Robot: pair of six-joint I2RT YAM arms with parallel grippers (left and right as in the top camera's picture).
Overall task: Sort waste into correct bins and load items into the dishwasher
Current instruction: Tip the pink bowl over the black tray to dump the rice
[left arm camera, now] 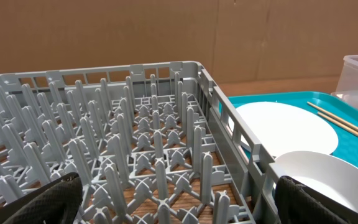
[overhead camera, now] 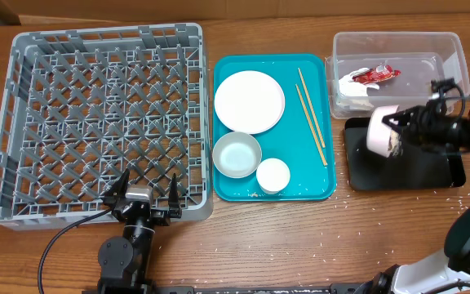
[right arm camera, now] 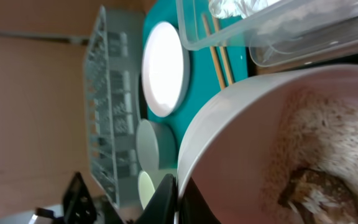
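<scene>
My right gripper [overhead camera: 405, 126] is shut on the rim of a white bowl [overhead camera: 380, 131] and holds it tipped on its side over the black tray [overhead camera: 414, 173]. In the right wrist view the bowl [right arm camera: 229, 143] holds rice [right arm camera: 319, 134] and a brown lump [right arm camera: 306, 183], with my finger [right arm camera: 176, 198] on the rim. The clear tub [overhead camera: 398, 37] holds the red-and-white wrapper [overhead camera: 374, 75] and a paper scrap [overhead camera: 352, 90]. The plate [overhead camera: 249, 101], second bowl [overhead camera: 237, 154], cup [overhead camera: 272, 175] and chopsticks [overhead camera: 310, 114] lie on the teal tray. My left gripper [overhead camera: 145, 196] is open and empty at the grey rack's [overhead camera: 96, 114] front edge.
The teal tray [overhead camera: 317, 69] sits between the rack and the bins. The wooden table in front of it is bare. The left wrist view shows the rack's pegs [left arm camera: 135, 124] and the plate [left arm camera: 284, 127] beyond its wall.
</scene>
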